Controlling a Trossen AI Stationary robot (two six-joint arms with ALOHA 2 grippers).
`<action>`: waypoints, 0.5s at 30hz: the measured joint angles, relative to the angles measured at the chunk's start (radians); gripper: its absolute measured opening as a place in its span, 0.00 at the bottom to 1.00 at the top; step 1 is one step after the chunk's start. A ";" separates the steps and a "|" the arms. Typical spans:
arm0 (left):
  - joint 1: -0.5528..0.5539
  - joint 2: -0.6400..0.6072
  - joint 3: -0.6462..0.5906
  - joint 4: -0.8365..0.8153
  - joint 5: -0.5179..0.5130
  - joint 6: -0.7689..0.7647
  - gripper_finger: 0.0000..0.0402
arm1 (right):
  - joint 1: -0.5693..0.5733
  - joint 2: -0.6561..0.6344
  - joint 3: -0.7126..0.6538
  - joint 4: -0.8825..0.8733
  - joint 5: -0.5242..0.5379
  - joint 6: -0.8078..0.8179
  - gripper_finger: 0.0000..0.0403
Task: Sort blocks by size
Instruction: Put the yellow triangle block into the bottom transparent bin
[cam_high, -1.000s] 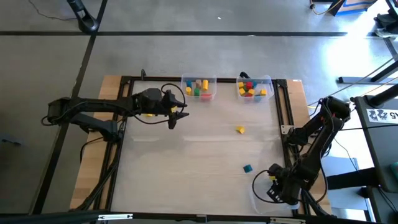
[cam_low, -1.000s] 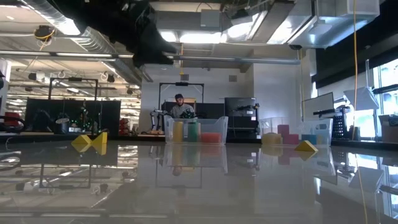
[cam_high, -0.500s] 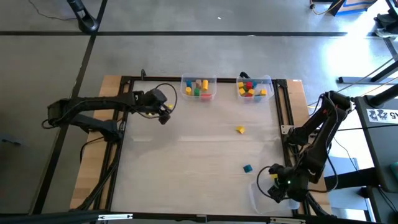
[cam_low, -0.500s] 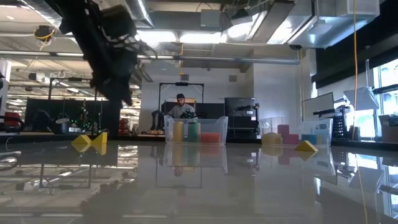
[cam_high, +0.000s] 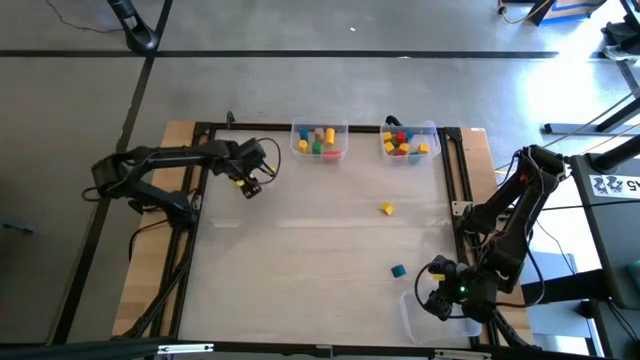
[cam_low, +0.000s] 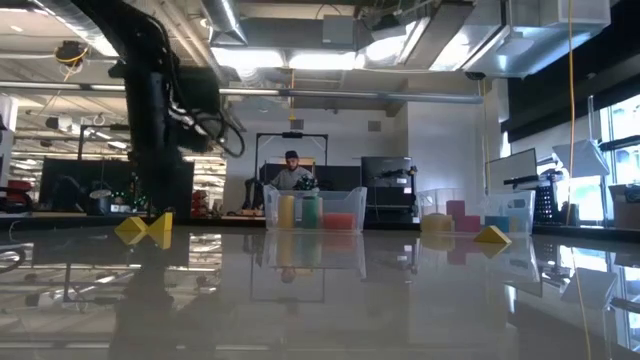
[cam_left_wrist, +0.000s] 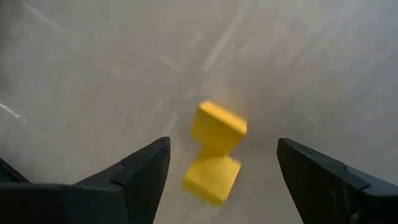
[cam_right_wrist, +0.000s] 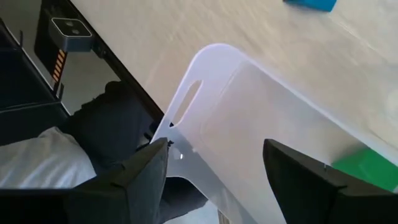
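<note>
Left gripper (cam_high: 249, 187): far-left of table, fingers spread, empty, above two small yellow blocks (cam_left_wrist: 215, 152).
Right gripper (cam_high: 432, 297): near-right corner, fingers spread over clear plastic bin (cam_right_wrist: 261, 137).
Loose blocks: yellow block (cam_high: 386, 208), blue block (cam_high: 398, 270), right of centre.
Two clear bins (cam_high: 319, 141): far edge, holding mixed blocks.

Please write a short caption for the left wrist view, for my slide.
Left gripper with open fingers above two touching yellow blocks on the pale table.
</note>
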 joint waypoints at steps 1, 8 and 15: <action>0.007 0.011 0.000 -0.010 0.003 0.032 0.71 | 0.000 0.000 0.000 0.000 0.009 -0.002 0.64; 0.027 0.064 0.000 0.026 0.011 0.236 0.71 | 0.000 0.000 0.000 0.000 0.038 -0.010 0.64; 0.027 0.151 0.005 0.068 0.040 0.311 0.69 | 0.000 0.000 0.000 0.001 0.081 -0.020 0.64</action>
